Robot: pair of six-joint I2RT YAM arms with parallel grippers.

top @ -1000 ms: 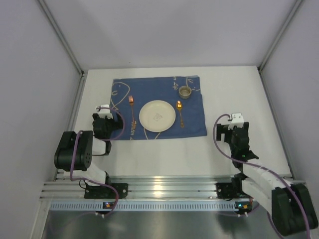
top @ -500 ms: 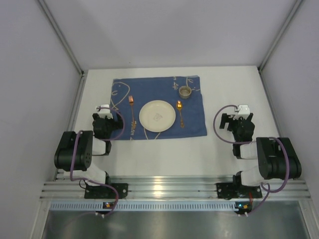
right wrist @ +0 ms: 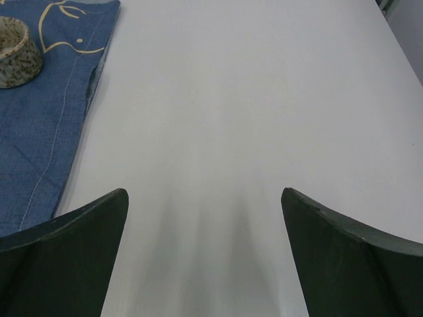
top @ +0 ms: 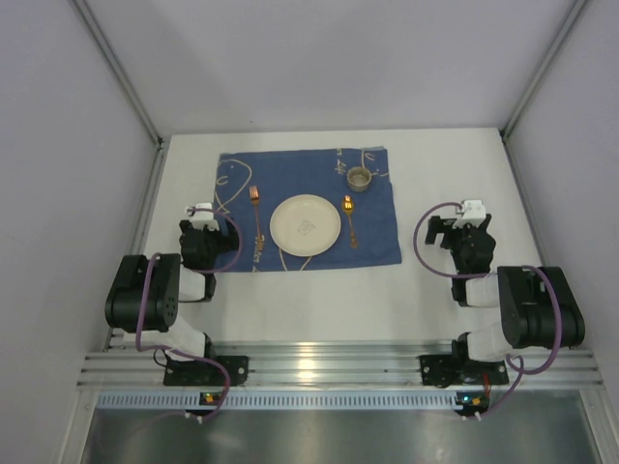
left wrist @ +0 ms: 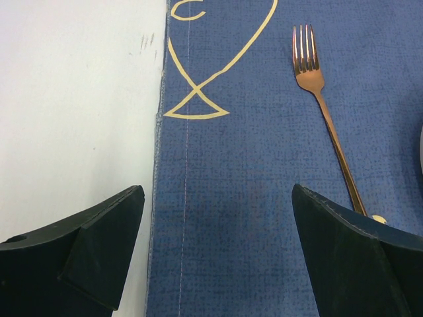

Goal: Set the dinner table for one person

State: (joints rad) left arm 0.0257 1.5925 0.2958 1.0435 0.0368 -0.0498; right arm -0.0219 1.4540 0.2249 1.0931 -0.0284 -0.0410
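Observation:
On the white dinner table (top: 464,164) lies a blue cloth (top: 309,174) with fish outlines. On the cloth a cream plate (top: 306,223) sits in the middle, a copper fork (top: 257,215) to its left, a copper spoon (top: 349,218) to its right, and a small speckled cup (top: 359,178) at the back right. My left gripper (left wrist: 218,198) is open and empty over the cloth's left edge, with the fork (left wrist: 327,112) ahead to the right. My right gripper (right wrist: 205,198) is open and empty over bare table, right of the cloth, with the cup (right wrist: 16,43) at far left.
Grey walls close the table on the left, back and right. An aluminium rail (top: 319,367) with the arm bases runs along the near edge. Both arms are folded back near their bases, the left one (top: 145,290) and the right one (top: 527,309).
The right arm has folded back toward its base, and its gripper has shifted slightly back. The left arm and the items on the cloth have not moved.

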